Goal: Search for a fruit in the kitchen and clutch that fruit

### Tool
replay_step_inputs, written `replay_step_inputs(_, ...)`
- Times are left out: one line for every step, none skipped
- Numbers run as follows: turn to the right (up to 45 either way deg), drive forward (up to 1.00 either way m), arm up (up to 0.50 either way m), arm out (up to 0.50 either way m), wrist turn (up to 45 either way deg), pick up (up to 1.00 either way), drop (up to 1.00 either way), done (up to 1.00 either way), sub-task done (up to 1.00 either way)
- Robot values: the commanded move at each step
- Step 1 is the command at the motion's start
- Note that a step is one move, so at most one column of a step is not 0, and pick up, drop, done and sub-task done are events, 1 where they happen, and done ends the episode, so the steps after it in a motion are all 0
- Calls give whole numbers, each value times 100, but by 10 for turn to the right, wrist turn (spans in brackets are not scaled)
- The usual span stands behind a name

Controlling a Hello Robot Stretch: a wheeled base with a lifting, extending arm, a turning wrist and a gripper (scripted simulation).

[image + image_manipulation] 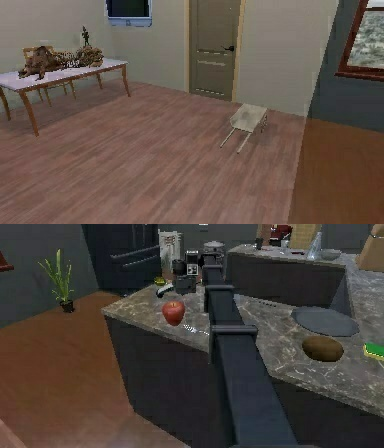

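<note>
In the arm side view a red apple (174, 312) lies on the speckled stone countertop (262, 332), near its left edge. My arm is the dark bar rising from the bottom edge across this counter. Its far end reaches the gripper (181, 274), which sits well beyond the apple among small dark and white things on the counter. I cannot tell whether it holds anything.
Right of the arm lie a round dark plate (325, 321), a brown lump (322, 347) and a green-yellow pad (375, 351). A potted plant (60, 279) stands on the floor at left. The forward view has a cluttered white table (95, 72), a door (215, 45) and a small wheelbarrow (248, 120).
</note>
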Motion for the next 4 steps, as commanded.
replay_step_inputs(0,0,-10,0,0,0,0,0,0)
replay_step_inputs(0,0,0,0,0,100,0,0,0)
replay_step_inputs(0,0,10,0,0,0,0,0,0)
replay_step_inputs(0,0,0,0,0,0,0,100,0)
